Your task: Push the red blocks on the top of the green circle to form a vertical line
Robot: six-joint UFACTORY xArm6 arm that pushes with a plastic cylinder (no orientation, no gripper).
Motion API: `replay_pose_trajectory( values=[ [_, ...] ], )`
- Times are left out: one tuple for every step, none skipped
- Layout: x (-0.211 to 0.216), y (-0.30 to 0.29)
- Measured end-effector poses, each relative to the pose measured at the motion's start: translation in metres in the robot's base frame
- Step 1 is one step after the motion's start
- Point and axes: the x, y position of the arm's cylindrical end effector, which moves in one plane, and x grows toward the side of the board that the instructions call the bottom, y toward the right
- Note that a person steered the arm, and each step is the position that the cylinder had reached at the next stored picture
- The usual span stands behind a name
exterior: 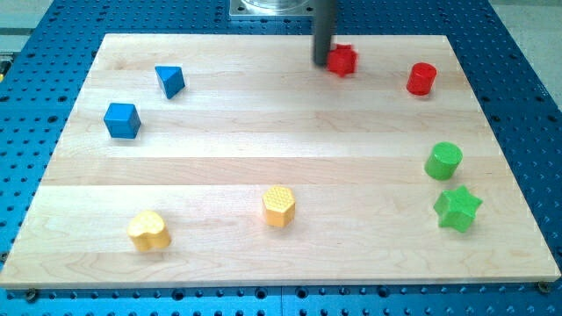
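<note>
My tip rests on the board near the view's top centre, touching the left side of a red star-like block. A red cylinder stands further to the view's right, near the top right. The green circle, a green cylinder, sits at the view's right, below the red cylinder. A green star lies just below the green cylinder. Both red blocks are above the green cylinder in the view, the star block well to its left.
A blue triangular block and a blue cube sit at the view's upper left. A yellow heart and a yellow hexagon lie near the bottom. The wooden board lies on a blue perforated table.
</note>
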Motion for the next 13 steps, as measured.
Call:
replay_pose_trajectory(
  values=[
    [0.0, -0.005],
    [0.019, -0.075],
    [0.024, -0.014],
    [0.004, 0.022],
    [0.001, 0.027],
    [0.001, 0.066],
    [0.002, 0.094],
    [0.015, 0.112],
    [0.063, 0.112],
    [0.103, 0.114],
    [0.111, 0.12],
    [0.09, 0.145],
    [0.095, 0.164]
  ],
)
